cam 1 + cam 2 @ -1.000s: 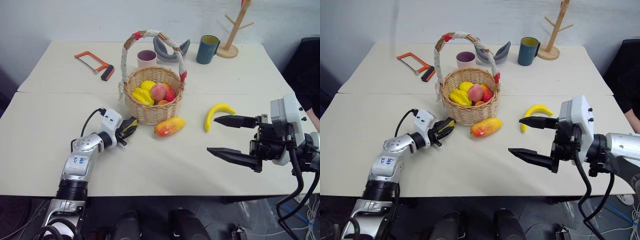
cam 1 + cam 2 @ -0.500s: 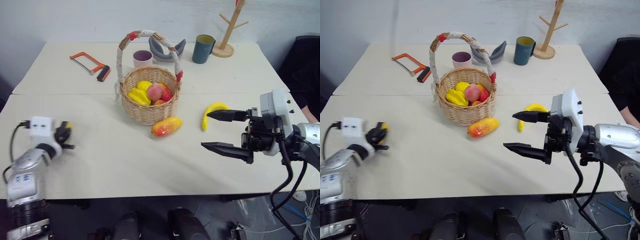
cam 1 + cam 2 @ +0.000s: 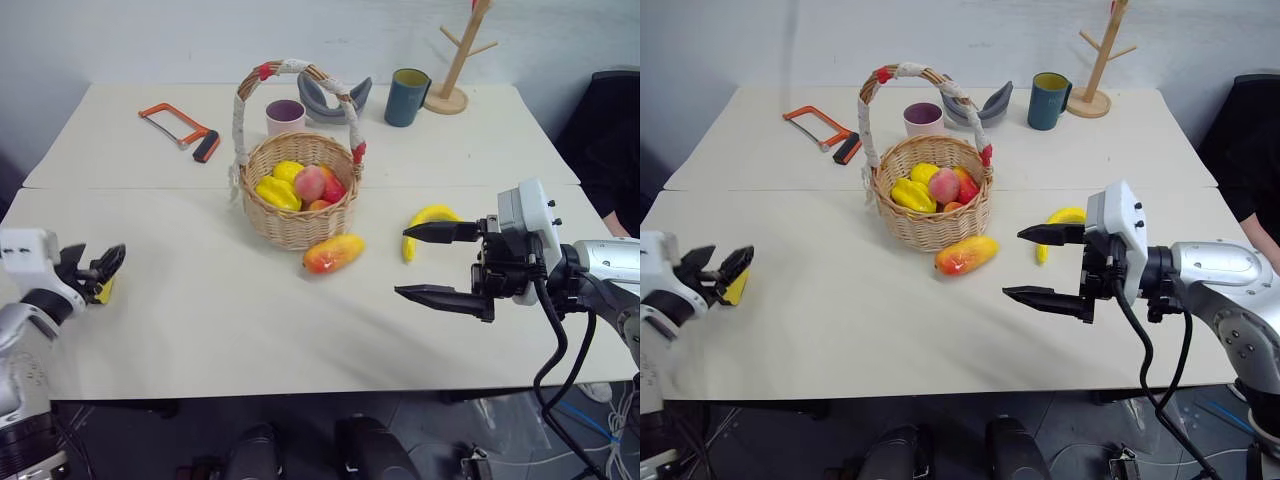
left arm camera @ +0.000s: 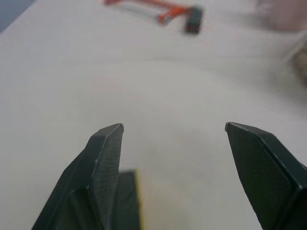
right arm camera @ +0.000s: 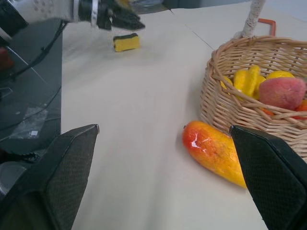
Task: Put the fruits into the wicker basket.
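Note:
The orange-red mango (image 3: 334,253) lies on the table just in front of the wicker basket (image 3: 300,226), which holds several yellow and red fruits. The yellow banana (image 3: 428,222) lies to the right of the mango. My right gripper (image 3: 401,262) hovers open by the banana, pointing left toward the mango (image 5: 213,151), nothing between its fingers. My left gripper (image 3: 98,262) is open at the table's far left edge. A small yellow and black block (image 5: 126,42) lies on the table right under it.
At the back of the table are an orange hacksaw (image 3: 183,128), a pink cup (image 3: 285,115), a grey curved piece (image 3: 330,100), a dark teal mug (image 3: 408,97) and a wooden mug tree (image 3: 455,60). A person in dark clothes (image 3: 610,140) is at the right edge.
My left arm swung from beside the basket to the table's left edge carrying the small block, then opened and let it go. My right gripper crept slightly left toward the mango.

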